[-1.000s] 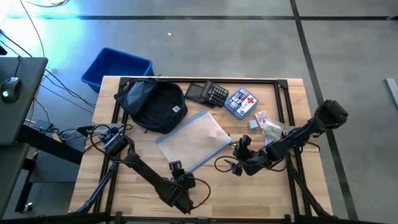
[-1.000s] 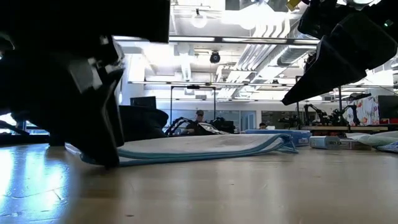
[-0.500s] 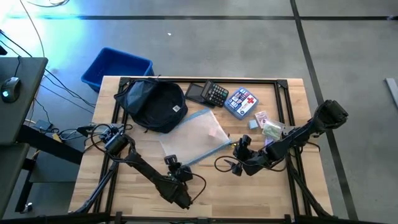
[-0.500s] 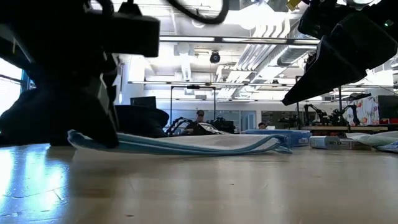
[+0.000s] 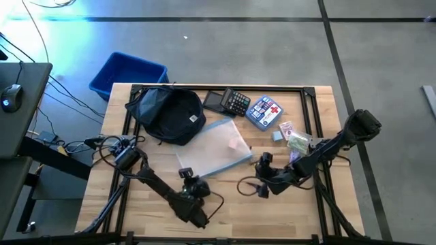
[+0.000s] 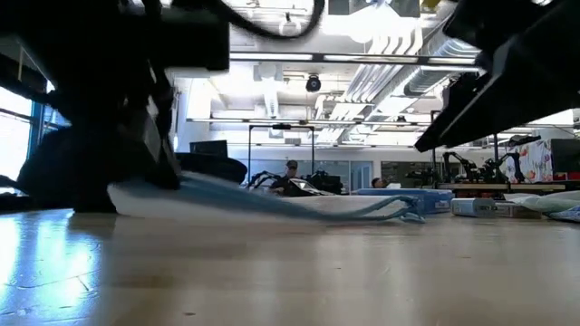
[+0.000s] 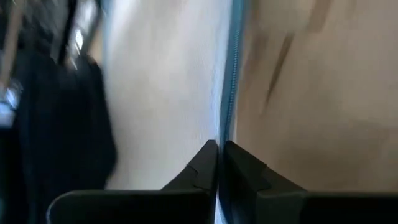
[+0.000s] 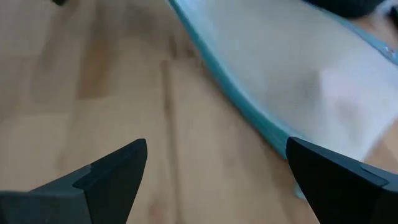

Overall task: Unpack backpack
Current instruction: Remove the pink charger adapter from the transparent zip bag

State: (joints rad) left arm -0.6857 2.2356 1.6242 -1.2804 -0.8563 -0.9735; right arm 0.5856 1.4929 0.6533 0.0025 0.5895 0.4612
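**Between backpack and grippers: a flat pouch, pinched at one corner**

At the far left of the table (image 5: 320,204), the backpack (image 5: 169,114) lies slumped and rounded, its white label facing up, with a bright-blue bin (image 5: 127,73) on the floor beyond it. Just beside the bag on the near side, seemingly touching its edge, a clear pouch (image 5: 213,148) with a teal border runs its long axis diagonally, from the near left toward the far right. Beyond it sit a calculator (image 5: 229,101) and a small blue first-aid pouch (image 5: 264,111).

The left gripper (image 5: 185,175) is at the pouch's near-left corner, fingers pressed together on the teal edge; the low view shows that end lifted off the wood. From this gripper the backpack lies directly beyond, so the left arm is plainly nearer to it. The right gripper (image 5: 262,160) waits beside the pouch's right edge, fingers spread wide, holding nothing, well apart from the bag.
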